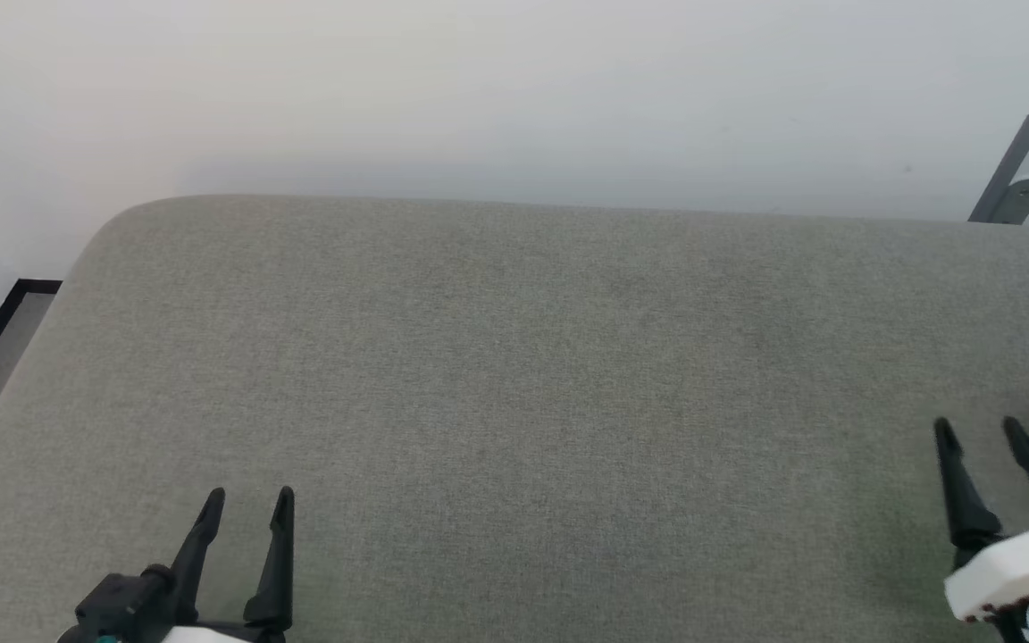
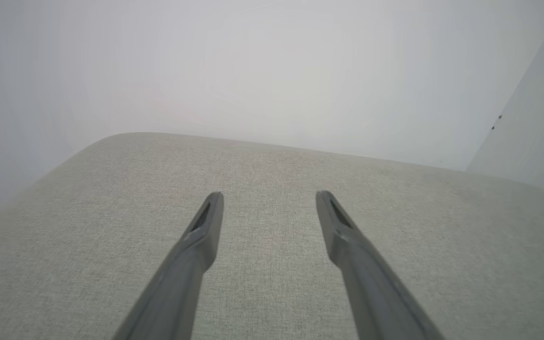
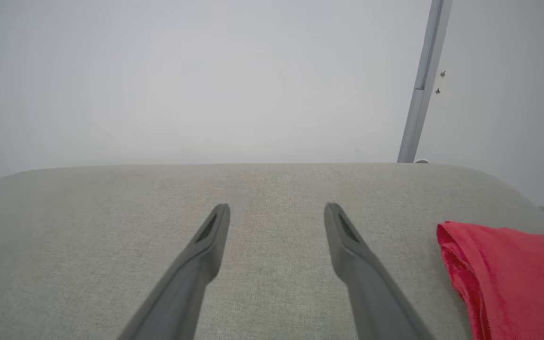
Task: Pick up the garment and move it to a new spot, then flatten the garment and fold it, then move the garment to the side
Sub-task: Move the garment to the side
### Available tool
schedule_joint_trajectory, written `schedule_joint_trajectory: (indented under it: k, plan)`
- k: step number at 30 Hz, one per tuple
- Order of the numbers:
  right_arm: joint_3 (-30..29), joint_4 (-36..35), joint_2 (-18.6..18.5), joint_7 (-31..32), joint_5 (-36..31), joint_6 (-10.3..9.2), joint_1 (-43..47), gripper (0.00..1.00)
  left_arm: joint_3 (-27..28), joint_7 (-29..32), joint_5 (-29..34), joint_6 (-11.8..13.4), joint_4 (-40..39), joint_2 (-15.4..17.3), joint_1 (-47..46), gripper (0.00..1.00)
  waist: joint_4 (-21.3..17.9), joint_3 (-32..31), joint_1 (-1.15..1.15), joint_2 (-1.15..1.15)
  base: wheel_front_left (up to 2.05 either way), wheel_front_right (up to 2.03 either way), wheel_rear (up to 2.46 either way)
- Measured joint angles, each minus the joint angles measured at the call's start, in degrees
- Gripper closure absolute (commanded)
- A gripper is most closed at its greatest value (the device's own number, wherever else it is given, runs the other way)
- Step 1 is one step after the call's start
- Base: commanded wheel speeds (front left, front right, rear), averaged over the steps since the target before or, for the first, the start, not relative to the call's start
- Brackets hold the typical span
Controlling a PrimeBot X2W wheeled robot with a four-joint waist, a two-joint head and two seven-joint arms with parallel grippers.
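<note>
A red garment [image 3: 513,269] lies bunched at the right end of a grey fabric surface [image 1: 514,357]. Over that surface's near edge, the left gripper [image 1: 251,493] hovers toward its left end and the right gripper [image 1: 977,425] toward its right end, both with fingers apart and empty.

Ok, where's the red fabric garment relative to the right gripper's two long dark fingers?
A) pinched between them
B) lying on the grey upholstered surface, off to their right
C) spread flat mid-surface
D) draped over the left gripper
B: the red garment lies on the grey upholstered surface to the right of the open right gripper, with bare grey cloth showing between them in the right wrist view.
</note>
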Motion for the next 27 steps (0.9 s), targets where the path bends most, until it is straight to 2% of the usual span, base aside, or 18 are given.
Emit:
schedule_joint_trajectory:
  k: [6, 13, 27]
  plan:
    - [-5.73, -7.97, 1.41, 2.70, -2.64, 0.00, 5.61, 0.00, 1.36, 0.00, 2.31, 0.00, -2.76, 0.20, 2.30, 0.00, 0.74, -0.18, -0.01, 0.00, 0.00, 0.00, 0.00]
    - [-10.48, -17.83, 5.91, 7.27, -4.66, 0.00, 11.27, 0.00, 3.32, 0.00, 3.22, 0.00, -5.50, -1.13, 4.58, 0.00, 0.96, 0.21, 0.00, 0.00, 0.00, 0.00, 0.00]
    - [-12.03, -23.06, 8.31, 10.39, -5.99, 0.00, 13.07, 0.00, 3.47, 0.00, 2.80, 0.00, -5.26, -0.97, 4.73, 0.00, 0.89, 0.55, 0.00, 0.00, 0.00, 0.00, 0.00]
